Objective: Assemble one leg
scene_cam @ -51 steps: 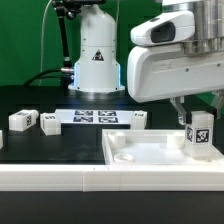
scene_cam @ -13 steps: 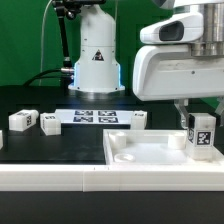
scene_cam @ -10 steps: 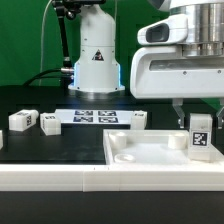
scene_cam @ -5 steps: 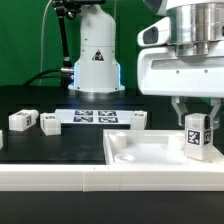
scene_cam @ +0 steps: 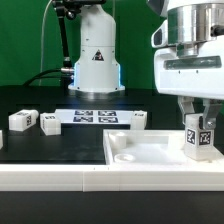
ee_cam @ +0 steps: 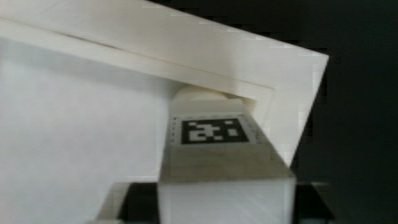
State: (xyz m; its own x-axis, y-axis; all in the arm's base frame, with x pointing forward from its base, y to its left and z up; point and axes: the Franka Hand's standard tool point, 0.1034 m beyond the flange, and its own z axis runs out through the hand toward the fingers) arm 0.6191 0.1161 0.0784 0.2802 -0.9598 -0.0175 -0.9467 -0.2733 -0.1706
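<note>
Gripper is clamped on the leg, a smooth white rectangular plastic post with a square tag. It's upright at the glossy raised-rim tray's corner, on the exterior view's right.

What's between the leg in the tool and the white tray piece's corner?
Nothing visible. The tool holds the leg upright at the tray piece corner; the wrist view shows only bare white surface around its far end.

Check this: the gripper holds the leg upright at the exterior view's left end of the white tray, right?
No. The gripper holds the leg upright at the exterior view's right end of the white tray, not the left; the exterior view shows it.
</note>
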